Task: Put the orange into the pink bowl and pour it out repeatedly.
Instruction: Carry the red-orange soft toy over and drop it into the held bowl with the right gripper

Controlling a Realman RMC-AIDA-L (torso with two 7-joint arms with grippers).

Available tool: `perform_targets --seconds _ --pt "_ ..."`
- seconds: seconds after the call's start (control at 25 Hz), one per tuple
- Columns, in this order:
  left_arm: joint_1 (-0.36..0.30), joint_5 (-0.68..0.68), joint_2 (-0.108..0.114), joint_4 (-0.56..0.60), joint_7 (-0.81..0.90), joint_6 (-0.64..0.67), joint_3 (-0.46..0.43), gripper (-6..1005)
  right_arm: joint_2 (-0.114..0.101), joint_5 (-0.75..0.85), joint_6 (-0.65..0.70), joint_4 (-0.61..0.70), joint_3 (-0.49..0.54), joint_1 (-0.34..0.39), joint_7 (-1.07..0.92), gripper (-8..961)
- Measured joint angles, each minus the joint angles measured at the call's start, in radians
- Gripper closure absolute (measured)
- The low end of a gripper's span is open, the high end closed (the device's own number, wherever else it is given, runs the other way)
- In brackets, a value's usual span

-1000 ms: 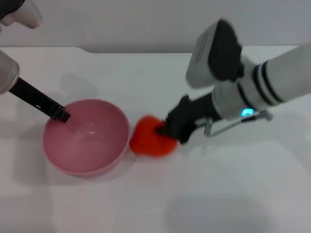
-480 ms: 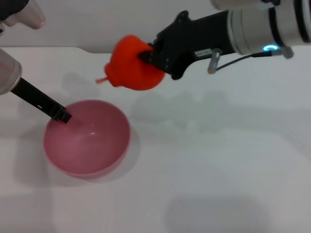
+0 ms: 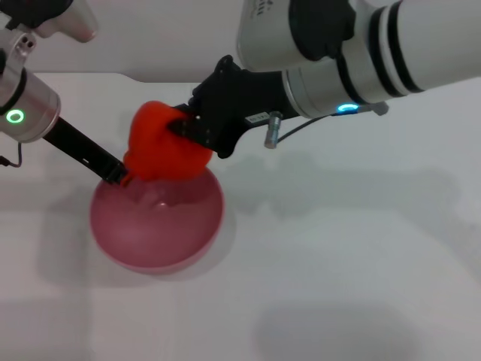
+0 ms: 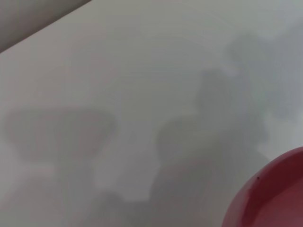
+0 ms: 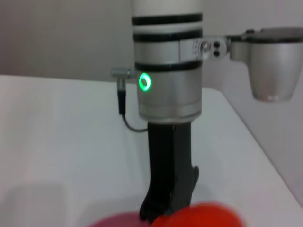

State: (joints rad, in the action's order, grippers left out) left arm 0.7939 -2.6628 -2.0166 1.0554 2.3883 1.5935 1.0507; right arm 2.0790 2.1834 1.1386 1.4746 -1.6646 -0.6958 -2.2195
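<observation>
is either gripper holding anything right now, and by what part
The right gripper holds the orange by its side, above the pink bowl. The left gripper grips the bowl's rim.

A plain white table (image 3: 338,286) fills the head view, matte and unmarked. Behind the table's far edge stands a pale grey wall (image 3: 165,37), meeting it along a slightly stepped line.
</observation>
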Motion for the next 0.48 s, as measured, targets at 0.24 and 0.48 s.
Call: perform_targets --seconds 0.24,0.48 --pt "0.002 0.001 -0.002 0.000 0.000 -0.008 0.011 957 0.002 -0.020 -0.054 0.006 -0.009 0.023 -0.006 765" --pt "-0.002 0.002 -0.002 -0.002 0.000 -0.016 0.012 957 0.010 -0.025 -0.162 0.039 0.011 0.098 -0.001 660"
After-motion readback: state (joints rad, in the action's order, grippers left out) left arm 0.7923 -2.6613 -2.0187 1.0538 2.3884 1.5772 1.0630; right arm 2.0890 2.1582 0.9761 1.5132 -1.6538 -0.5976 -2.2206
